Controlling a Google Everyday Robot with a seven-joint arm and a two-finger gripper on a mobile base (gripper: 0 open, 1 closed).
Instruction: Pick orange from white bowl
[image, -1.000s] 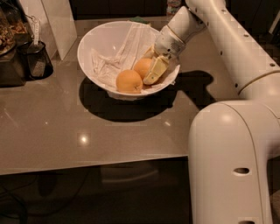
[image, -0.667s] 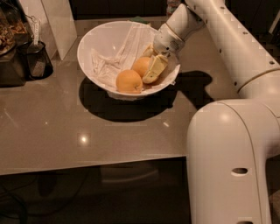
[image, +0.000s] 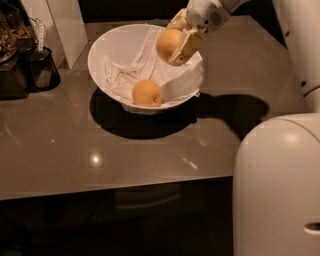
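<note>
- Glossy grey-brown countertop (image: 150, 165) under dim light carries the white bowl (image: 98, 60) near its far edge; the robot's pale body (image: 280, 190) stands on the near right of the bowl.
- What has changed: a second ago the gripper (image: 172, 45) was low inside the bowl, against its right wall with the fruit. It now hangs above the bowl's right rim.
- Its fingers (image: 187, 45) are pinched on the orange (image: 164, 45), which has come up with them and no longer touches the bowl or anything in it.
- Judged from that, the grasp has held and the lift is largely done. What remains is to carry the fruit clear of the bowl without it slipping, as the skin looks smooth and the pads grip it from only two sides.
- Inside the bowl lies crumpled white paper (image: 125, 75), spread across the floor and up the right wall.
- One paler orange (image: 147, 93) rests on that paper at the bowl's near side, below the held fruit and apart from it.
- Left of the bowl stands a dark container (image: 44, 70); its contents cannot be made out.
</note>
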